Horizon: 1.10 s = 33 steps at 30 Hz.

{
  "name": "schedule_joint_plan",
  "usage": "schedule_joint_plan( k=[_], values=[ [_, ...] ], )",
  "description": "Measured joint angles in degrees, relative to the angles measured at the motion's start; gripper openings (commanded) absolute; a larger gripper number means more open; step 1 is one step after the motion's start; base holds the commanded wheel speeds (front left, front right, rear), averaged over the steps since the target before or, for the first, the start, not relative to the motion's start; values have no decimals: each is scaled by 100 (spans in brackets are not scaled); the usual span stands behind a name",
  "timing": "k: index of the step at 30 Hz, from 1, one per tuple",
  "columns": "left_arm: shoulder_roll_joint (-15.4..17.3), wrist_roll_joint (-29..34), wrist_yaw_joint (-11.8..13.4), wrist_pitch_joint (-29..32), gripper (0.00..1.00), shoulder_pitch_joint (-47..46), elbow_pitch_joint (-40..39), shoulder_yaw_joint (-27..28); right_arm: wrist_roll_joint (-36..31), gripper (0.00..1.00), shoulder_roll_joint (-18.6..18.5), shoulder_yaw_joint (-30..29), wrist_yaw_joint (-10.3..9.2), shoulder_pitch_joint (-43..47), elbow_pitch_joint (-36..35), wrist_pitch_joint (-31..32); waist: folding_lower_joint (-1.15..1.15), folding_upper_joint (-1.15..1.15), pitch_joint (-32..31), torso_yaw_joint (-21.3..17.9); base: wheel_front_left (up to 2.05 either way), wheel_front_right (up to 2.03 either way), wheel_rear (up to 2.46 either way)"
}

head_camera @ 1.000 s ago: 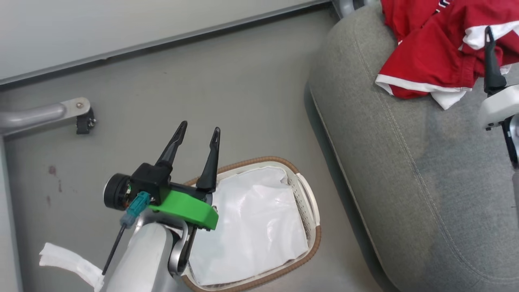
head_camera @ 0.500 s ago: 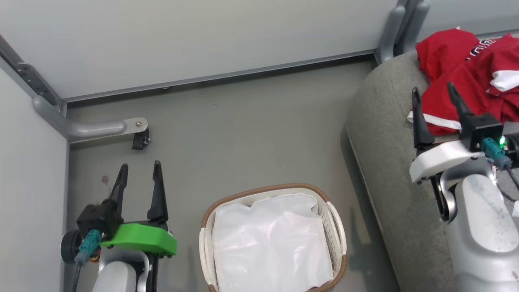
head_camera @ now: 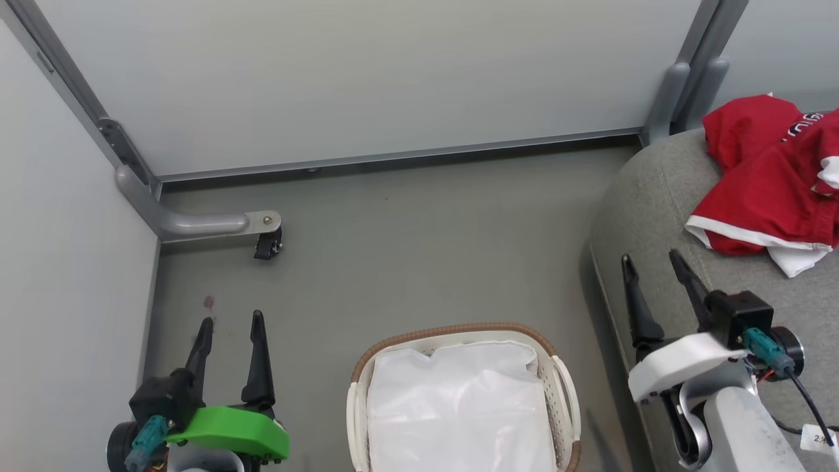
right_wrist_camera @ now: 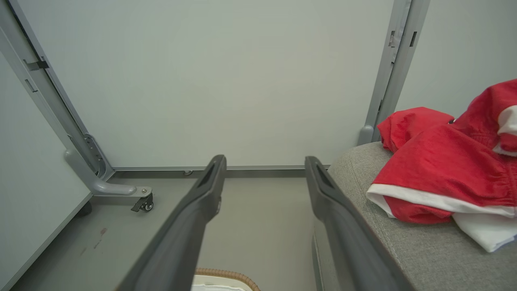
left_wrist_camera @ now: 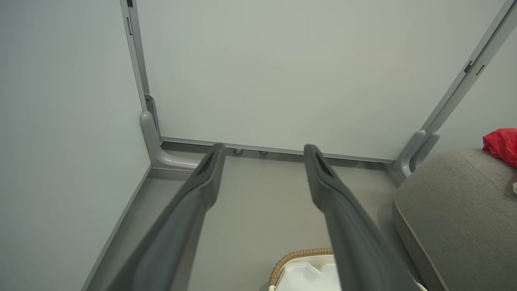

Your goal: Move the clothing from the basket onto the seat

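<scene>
since the head camera has moved over the last second, the whole picture has shifted, so i read the changes against the things themselves. a second ago the left gripper (head_camera: 232, 318) hung across the left rim of the basket (head_camera: 452, 330), and now it stands off to the left of it, clear of it, over the bare floor (head_camera: 406, 249). the right gripper (head_camera: 650, 255) then had a fingertip over the red clothes (head_camera: 767, 190), and now it sits nearer me than the heap, apart from it, above the rounded edge of the sofa (head_camera: 655, 196). both pairs of jaws stand wide with nothing between them, as they did before, fingers pointing toward the pale wall (head_camera: 393, 78). the red clothes lie on the sofa in one crumpled heap, up by the end nearest the wall, and the basket holds its white liner (head_camera: 459, 406). the heap stretches mainly across the head view and runs off its right edge, so i cannot tell its full length. its white-striped hem faces toward me and runs roughly left to right, dipping a little to the right, with a white flap poking out under it. some dark lettering shows near the heap's top right, too small to read. the sofa's long edge runs from the wall end down toward me. the basket is cut by the bottom edge, so i cannot tell its long axis.
</scene>
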Motion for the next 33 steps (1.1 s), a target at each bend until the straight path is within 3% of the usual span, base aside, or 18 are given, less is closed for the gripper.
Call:
schedule_joint_plan(
  k=[10,33],
  values=[
    [-1,-38,22,0,100,171,57,-122,218,100,1,314,0,414,-56,0,0,0,-229,10,0,0,0],
    [-1,-140,90,0,100,259,87,-175,302,100,1,309,0,536,-45,0,0,0,-340,-31,0,0,0]
  ],
)
